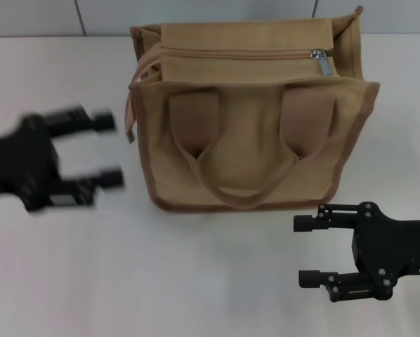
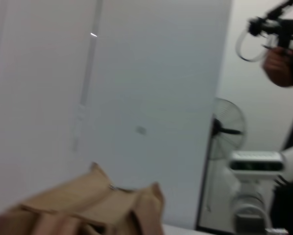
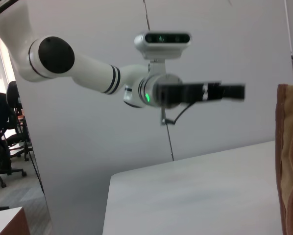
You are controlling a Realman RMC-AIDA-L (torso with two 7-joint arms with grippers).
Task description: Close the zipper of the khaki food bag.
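Observation:
The khaki food bag [image 1: 248,151] stands upright at the middle back of the white table, handles hanging down its front. Its zipper [image 1: 238,53] runs along the top panel, with the silver pull tab [image 1: 323,62] at the right end. My left gripper [image 1: 108,149] is open and empty, left of the bag, apart from it. My right gripper [image 1: 307,250] is open and empty, low at the front right, below the bag's right corner. The bag's top shows in the left wrist view [image 2: 87,205], and its edge shows in the right wrist view [image 3: 289,156]. The left gripper also shows far off in the right wrist view [image 3: 225,91].
The white table [image 1: 196,274] spreads in front of the bag. A grey wall [image 1: 55,17] runs behind it. A fan [image 2: 227,129] and a person [image 2: 283,58] stand off the table in the left wrist view.

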